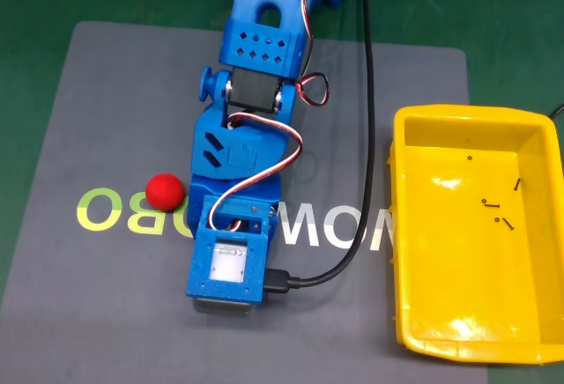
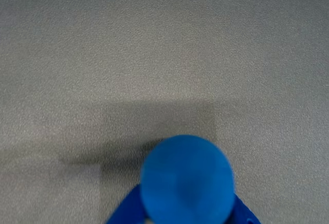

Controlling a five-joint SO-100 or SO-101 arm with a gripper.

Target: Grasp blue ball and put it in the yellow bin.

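You've got the blue ball [image 2: 187,180] pinched in the gripper [image 2: 186,219]; lift straight, then swing toward three o'clock, over the yellow bin [image 1: 401,225].

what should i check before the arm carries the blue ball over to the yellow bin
1. Ball between the fingers: ok. In the wrist view the blue ball sits between the blue fingers of the gripper.
2. Grip firm: cannot tell; contact points are hidden behind the ball.
3. Ball lifted off the grey mat: cannot tell.
4. Yellow bin open and free to receive: ok, with a few small dark screws inside.
5. Red ball out of the path: ok; in the fixed view it lies left of the arm, bin to the right.
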